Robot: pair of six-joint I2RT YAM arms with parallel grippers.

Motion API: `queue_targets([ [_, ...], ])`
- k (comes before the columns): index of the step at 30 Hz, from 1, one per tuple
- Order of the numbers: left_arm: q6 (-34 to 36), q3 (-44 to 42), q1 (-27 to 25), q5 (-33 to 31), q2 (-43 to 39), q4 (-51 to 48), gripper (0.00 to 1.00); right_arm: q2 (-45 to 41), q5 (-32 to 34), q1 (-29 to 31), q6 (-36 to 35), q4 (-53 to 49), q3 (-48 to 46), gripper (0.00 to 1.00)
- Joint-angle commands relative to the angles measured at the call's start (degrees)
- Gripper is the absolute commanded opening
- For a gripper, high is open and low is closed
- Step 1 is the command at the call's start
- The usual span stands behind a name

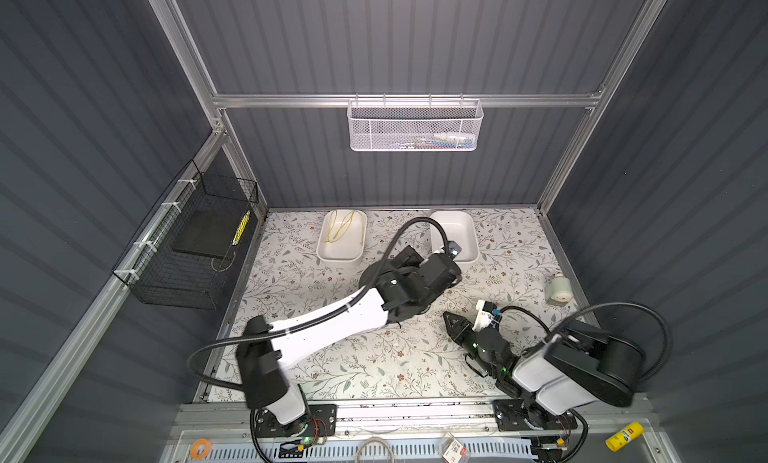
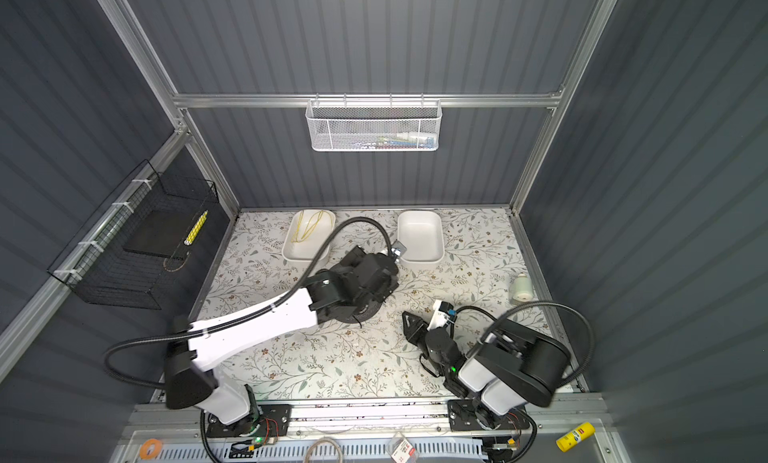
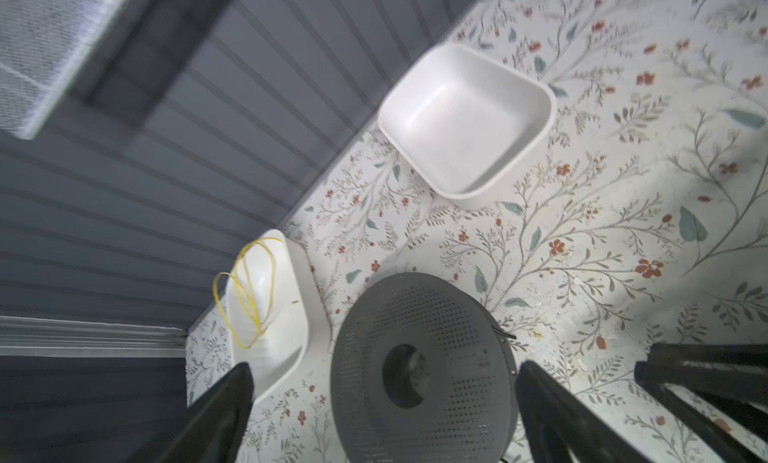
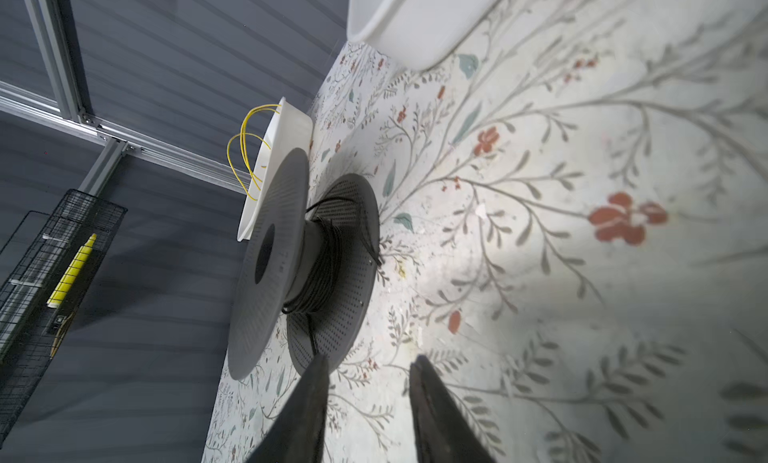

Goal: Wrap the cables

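Left gripper [image 3: 386, 369]: fingers [image 3: 220, 415] spread to full width, grasping nothing, straddling the spool [image 3: 457, 315] from above with no visible contact. Right gripper [image 4: 370, 363]: fingers [image 4: 307, 407] parted to a moderate gap, empty, bare table [image 4: 540, 274] showing between them. Sits low at roughly 4 o'clock of the spool in both top views, tips aimed at it, near but apart.

Cable [image 4: 322, 270]: thin black cord, wound in many turns round the hub between two perforated grey flanges. Spool standing flange-down near table centre. Two loose parts noted: a short free end [image 4: 374, 253] springing out across the lower flange, and one strand dropping off the hub toward the nearer right finger; unable to tell contact there.

Judge winding mostly done, tail unsecured. Expect cord light and limp along its length, yet springy enough to uncoil if left free; smooth jacket, likely to slip through a loose pinch; not fragile. Expect spool light, apt to slide or turn under any pull on the cord. Advise pinching the free end close to its tip with the right fingers and steadying the top flange by its rim with the left.

At 11 o'clock of the spool, white bin [image 1: 338, 251] holding a yellow cord [image 1: 345, 226]; at 1 o'clock, second white bin [image 1: 463, 232], empty. Neither involved.
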Motion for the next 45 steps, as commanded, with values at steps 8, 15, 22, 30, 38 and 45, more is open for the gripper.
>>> queue_targets([
  [8,-3.8,-25.5,-0.4,-12.8,-29.1,11.1,0.99,-24.5,2.8,-1.5,-35.4,-52.1,25.1,0.49],
  [15,-2.0,-40.7,-0.3,-15.8,-41.6,19.4,0.99,-33.0,5.3,-1.0,-52.9,-59.8,32.3,0.72],
  [22,18.1,-59.5,1.5,-14.0,-47.9,48.3,0.99,-30.3,21.0,-1.0,-57.9,-57.2,32.0,0.99],
  [30,8.2,-70.5,21.9,-1.7,-53.9,56.2,0.99,-36.5,3.3,-15.0,-66.1,-40.4,20.9,0.99],
  [38,-2.3,-75.0,39.5,11.1,-38.2,70.9,1.0,-35.7,-6.0,-28.2,-66.8,-36.7,17.0,0.99],
  [45,-1.2,-73.9,47.7,17.4,-25.6,78.2,0.99,-35.3,-7.7,-35.0,-66.6,-30.2,7.8,0.99],
])
